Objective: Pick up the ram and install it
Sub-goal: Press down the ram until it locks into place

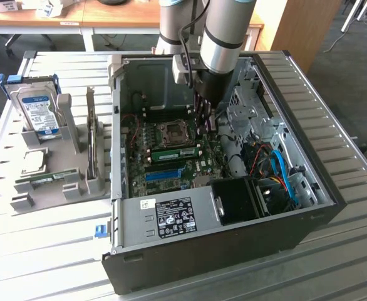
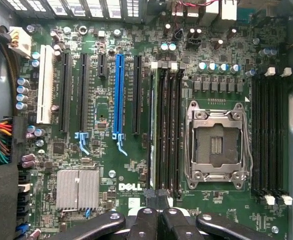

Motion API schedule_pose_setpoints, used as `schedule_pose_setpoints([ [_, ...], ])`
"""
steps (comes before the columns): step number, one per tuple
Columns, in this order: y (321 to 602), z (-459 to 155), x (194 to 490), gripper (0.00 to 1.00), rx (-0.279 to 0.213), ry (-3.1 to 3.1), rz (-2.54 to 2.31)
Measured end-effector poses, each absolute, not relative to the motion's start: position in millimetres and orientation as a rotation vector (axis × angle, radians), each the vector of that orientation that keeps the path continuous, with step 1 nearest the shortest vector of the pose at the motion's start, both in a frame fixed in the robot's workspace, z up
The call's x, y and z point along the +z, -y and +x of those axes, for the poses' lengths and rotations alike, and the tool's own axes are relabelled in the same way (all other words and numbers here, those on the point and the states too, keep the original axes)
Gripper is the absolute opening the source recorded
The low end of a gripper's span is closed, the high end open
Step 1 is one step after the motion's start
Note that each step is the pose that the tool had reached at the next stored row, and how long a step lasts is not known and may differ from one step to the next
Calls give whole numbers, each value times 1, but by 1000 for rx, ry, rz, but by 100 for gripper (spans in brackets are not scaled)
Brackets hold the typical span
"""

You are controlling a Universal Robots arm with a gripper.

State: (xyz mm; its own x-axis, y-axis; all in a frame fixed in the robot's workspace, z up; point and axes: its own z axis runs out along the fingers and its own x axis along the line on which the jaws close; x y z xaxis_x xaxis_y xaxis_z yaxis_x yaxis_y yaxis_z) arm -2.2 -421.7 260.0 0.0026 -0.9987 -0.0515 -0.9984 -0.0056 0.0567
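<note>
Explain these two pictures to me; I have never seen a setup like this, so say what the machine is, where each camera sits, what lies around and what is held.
The grey column is a robot arm reaching down into an open computer case on a slatted metal table. The exterior view looks at it from outside; the wrist view looks straight down from the arm onto the motherboard. Its tool is shut above the memory slots beside the empty processor socket. A ram stick already sits in the board. At the exterior view's left, a grey rack holds a hard drive and another green stick.
</note>
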Motion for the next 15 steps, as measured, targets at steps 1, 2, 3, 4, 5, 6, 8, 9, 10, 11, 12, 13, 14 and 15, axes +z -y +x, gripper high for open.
schedule_pose_setpoints([
  [1, 422, -2, 260, 11, -120, 2213, 2222],
  [2, 422, -2, 260, 11, -120, 2213, 2222],
  [3, 422, -2, 260, 11, -120, 2213, 2222],
  [4, 422, -1, 260, 11, -120, 2213, 2222],
  [5, 422, 1, 260, 11, -120, 2213, 2222],
  [6, 422, 3, 260, 11, -120, 2213, 2222],
  [8, 422, 4, 260, 11, -120, 2212, 2222],
  [9, 422, 4, 260, 11, -120, 2213, 2222],
  [10, 422, 4, 260, 11, -120, 2213, 2222],
  [11, 422, 4, 259, 11, -120, 2213, 2222],
  [12, 422, 4, 259, 11, -120, 2213, 2222],
  [13, 422, 4, 258, 11, -120, 2213, 2222],
  [14, 422, 4, 256, 11, -120, 2213, 2222],
  [15, 422, 4, 255, 11, -120, 2213, 2222],
])
